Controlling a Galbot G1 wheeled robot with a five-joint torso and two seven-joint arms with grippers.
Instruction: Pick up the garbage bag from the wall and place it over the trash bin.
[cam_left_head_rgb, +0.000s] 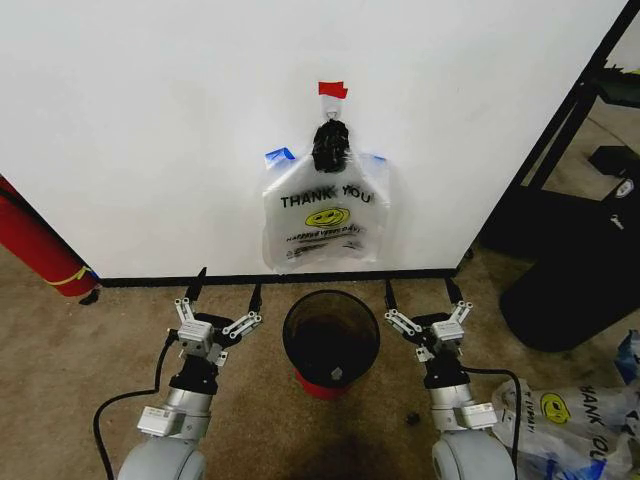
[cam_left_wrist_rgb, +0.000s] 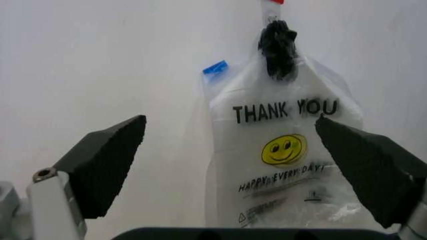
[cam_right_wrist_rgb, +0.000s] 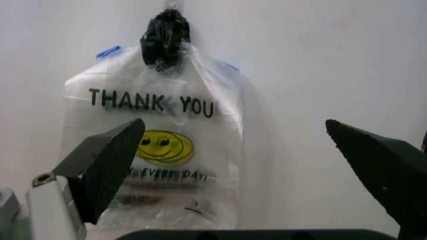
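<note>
The garbage bag (cam_left_head_rgb: 322, 215) hangs flat against the white wall (cam_left_head_rgb: 150, 120) from a clear hook (cam_left_head_rgb: 331, 143) under a red tape piece (cam_left_head_rgb: 333, 89); its "THANK YOU" print and yellow smiley face me. It also shows in the left wrist view (cam_left_wrist_rgb: 283, 155) and the right wrist view (cam_right_wrist_rgb: 157, 150). The black mesh trash bin (cam_left_head_rgb: 331, 338) with a red base stands on the carpet right below the bag. My left gripper (cam_left_head_rgb: 227, 289) is open to the bin's left, my right gripper (cam_left_head_rgb: 418, 292) is open to its right; both point at the wall, holding nothing.
A red cylinder (cam_left_head_rgb: 35, 245) leans at the left by the baseboard. A black shelf frame (cam_left_head_rgb: 570, 120) and a black bin (cam_left_head_rgb: 580, 270) stand at the right. More printed bags (cam_left_head_rgb: 570, 415) lie on the carpet at lower right, beside a black cable (cam_left_head_rgb: 512, 385).
</note>
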